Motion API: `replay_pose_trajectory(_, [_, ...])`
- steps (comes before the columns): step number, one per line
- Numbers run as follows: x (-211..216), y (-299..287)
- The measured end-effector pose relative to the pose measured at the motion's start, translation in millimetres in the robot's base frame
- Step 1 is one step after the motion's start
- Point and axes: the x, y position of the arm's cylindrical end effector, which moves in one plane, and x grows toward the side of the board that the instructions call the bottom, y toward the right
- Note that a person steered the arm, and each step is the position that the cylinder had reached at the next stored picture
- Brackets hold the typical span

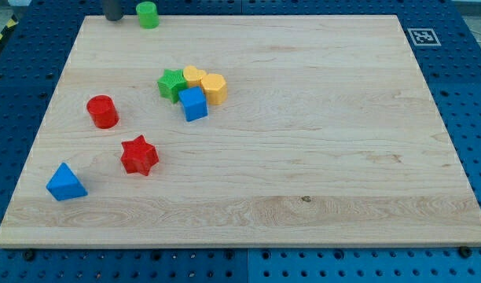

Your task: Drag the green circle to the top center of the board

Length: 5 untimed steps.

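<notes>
Up at the view's top edge, my tip [114,18] was seen as a short dark rod end, resting at the far left corner of the pale wooden board [319,157]. Nothing was held by it, since it is only a bare rod, and no block was touched by it.

Just to the view's right of my tip, with a small gap between them, the green circle block [148,14] was found. It stood upright on the board's top edge, left of the top middle.

Lower down and to the right of my tip, well apart from it, a tight bunch of four blocks was seen. A green star block [171,84] was on the bunch's left. A yellow block with a rounded top [194,76] and a yellow six-sided block [214,88] were pressed together beside it. A blue block with slanted sides [193,104] was set against them on the lower side.

Below my tip, a red round block [103,111] stood alone. Further below, a red star block [139,155] was seen. Farthest from my tip, near the board's lower left corner, a blue triangle block [65,183] was placed.

A small black and white square marker [423,36] was stuck on the blue table just outside the board's top right corner.
</notes>
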Motion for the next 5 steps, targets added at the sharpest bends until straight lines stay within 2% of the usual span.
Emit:
replay_pose_trajectory(1, [0.0,40.6])
replay_pose_trajectory(3, [1.7,176.7])
replay_pose_trajectory(5, [1.9,273.7])
